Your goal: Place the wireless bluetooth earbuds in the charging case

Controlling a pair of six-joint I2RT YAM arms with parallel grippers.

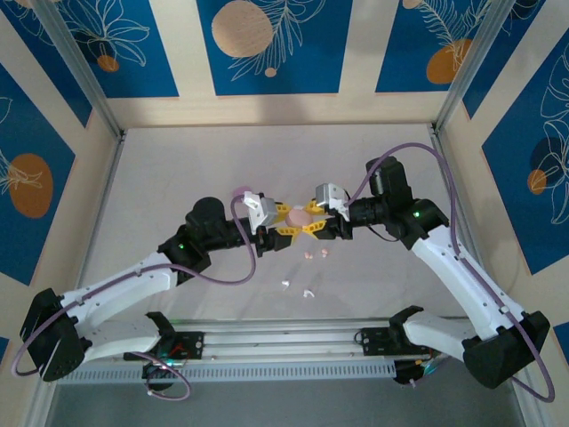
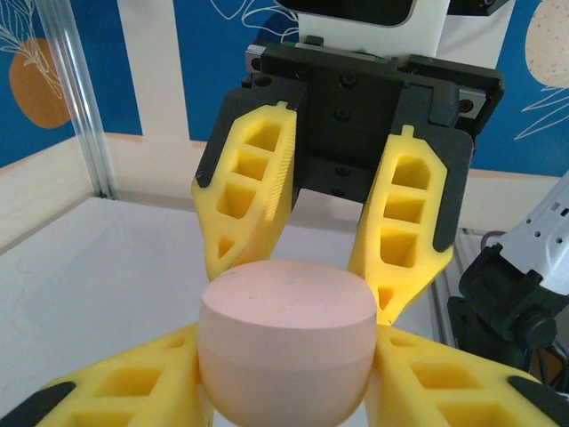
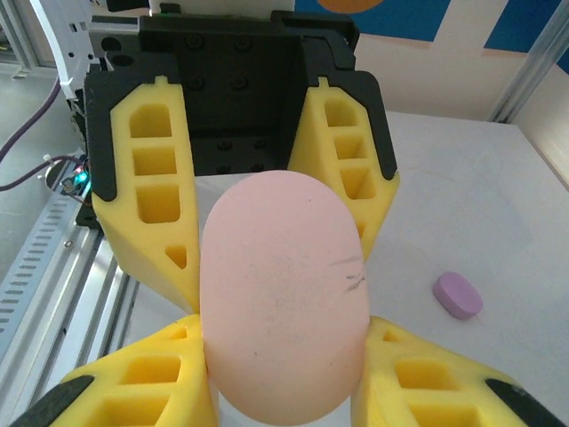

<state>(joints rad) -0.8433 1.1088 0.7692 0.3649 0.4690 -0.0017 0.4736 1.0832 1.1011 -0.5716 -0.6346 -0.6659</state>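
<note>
Two-handed, holds pink case [image 2: 284, 329] aloft, pinched by left claw [image 1: 289, 219] and right claw [image 1: 313, 219] from opposite sides; leaves earbuds [image 1: 316, 255] on table [image 1: 178, 178] below, basewards, slightly nearer right.

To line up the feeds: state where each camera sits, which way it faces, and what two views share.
Top external: above and behind the bases, looking down at the table; both arms show, left gripper and right gripper meeting at the case.
Left wrist: on the left arm, facing the right gripper; own fingers at the bottom.
Right wrist: on the right arm, facing the left gripper; own fingers at the bottom.
Shared: both wrist views show the case, from opposite sides.
</note>
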